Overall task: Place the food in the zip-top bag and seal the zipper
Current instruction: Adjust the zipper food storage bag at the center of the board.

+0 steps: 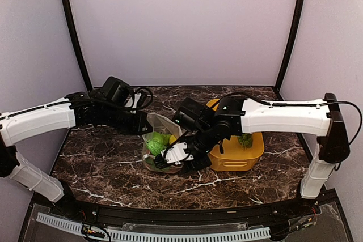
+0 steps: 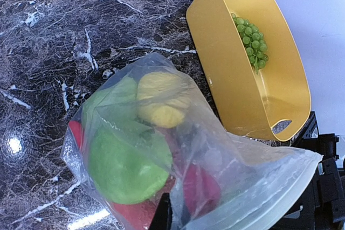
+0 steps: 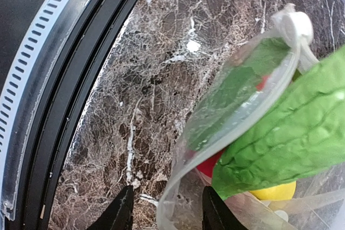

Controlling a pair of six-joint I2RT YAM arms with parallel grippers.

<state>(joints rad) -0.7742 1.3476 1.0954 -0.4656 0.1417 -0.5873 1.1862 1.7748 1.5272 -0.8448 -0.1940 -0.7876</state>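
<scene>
The zip-top bag [image 1: 154,124] stands between both arms, its mouth held up. Through the bag [image 2: 226,160] I see food: a green round piece [image 2: 126,165], a yellow lemon [image 2: 161,98] and red pieces [image 2: 202,187]. My left gripper [image 1: 144,124] is shut on the bag's far rim; one dark finger [image 2: 164,216] shows at the plastic. My right gripper [image 3: 167,189] is open at the near rim, and the zipper [image 3: 253,100] strip passes between its fingers. A green leafy piece [image 3: 291,138] fills the mouth. Green grapes [image 2: 250,41] lie in the yellow bin.
The yellow bin [image 1: 252,151] stands right of the bag, close to my right arm's wrist. The dark marble table [image 1: 102,162] ends at a black front rail [image 3: 59,111] with a white slotted strip beyond it.
</scene>
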